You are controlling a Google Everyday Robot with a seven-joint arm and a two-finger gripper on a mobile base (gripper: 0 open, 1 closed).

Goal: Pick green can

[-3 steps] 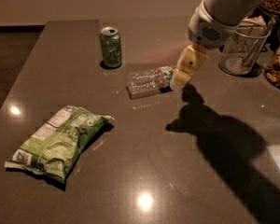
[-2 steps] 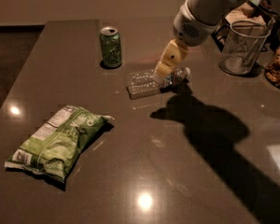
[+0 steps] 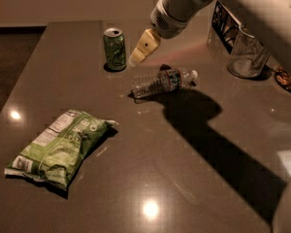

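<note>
The green can [image 3: 115,49] stands upright at the far side of the dark table [image 3: 194,178], silver top up. My gripper [image 3: 136,58] hangs from the white arm just right of the can, well above the table and a short gap from the can's side. It holds nothing that I can see. The gripper is above the left end of the lying bottle.
A clear plastic bottle [image 3: 162,81] lies on its side right of the can, under the arm. A flat green chip bag [image 3: 58,147] lies at the front left. A clear glass cup [image 3: 247,57] and dark objects stand at the far right edge.
The arm has swung left across the bottle, and the gripper now sits close beside the green can. The can, bottle and bag have not moved.
</note>
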